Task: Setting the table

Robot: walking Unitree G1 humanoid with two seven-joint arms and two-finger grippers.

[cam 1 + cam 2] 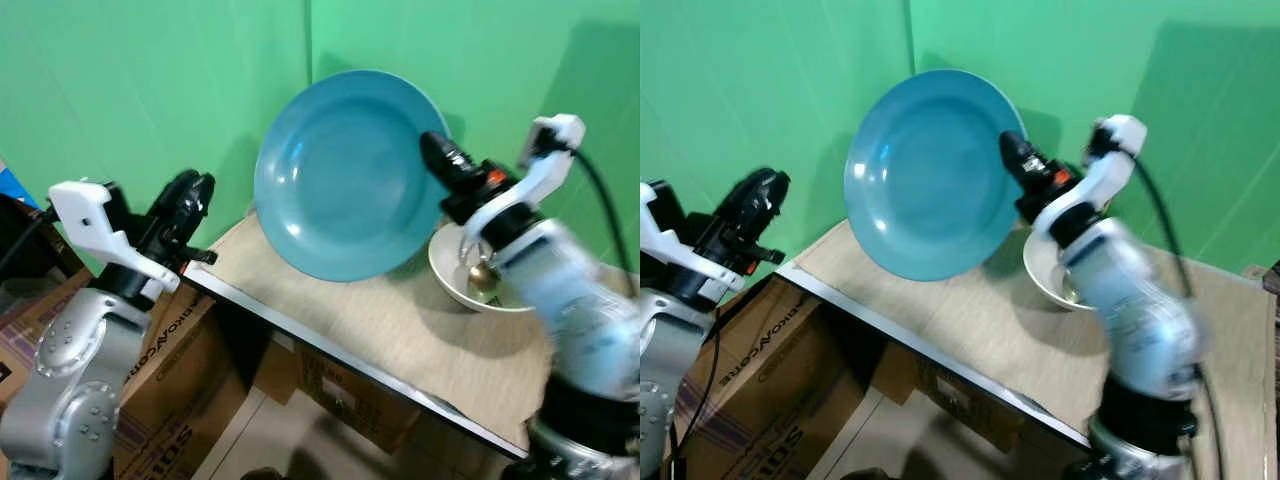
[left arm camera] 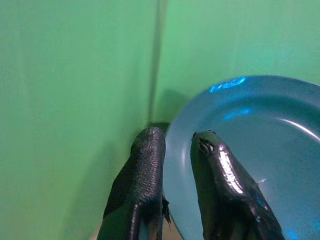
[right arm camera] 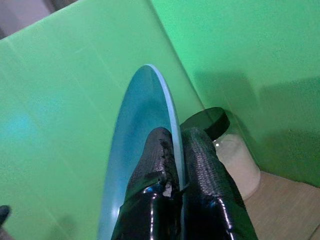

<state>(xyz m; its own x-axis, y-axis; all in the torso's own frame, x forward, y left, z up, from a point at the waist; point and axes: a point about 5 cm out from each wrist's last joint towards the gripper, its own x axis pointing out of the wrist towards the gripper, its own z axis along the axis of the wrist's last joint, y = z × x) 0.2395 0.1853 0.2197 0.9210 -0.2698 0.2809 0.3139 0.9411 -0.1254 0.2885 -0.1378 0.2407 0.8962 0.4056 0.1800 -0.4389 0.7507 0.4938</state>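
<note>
The right gripper (image 3: 172, 150) pinches the rim of one blue plate (image 1: 345, 175), glossy and round, held on edge above the table (image 1: 400, 330); just below the gripper sits one white bowl (image 1: 450, 275) with a spoon (image 1: 482, 275). The left gripper (image 2: 175, 145), fingers slightly spread and holding nothing, hovers off the table's corner, above cardboard boxes (image 1: 175, 370) (printing unreadable).

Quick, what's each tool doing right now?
Left tool: open, empty, beside the table.
Right tool: shut on the plate rim, held tilted above the table.
</note>
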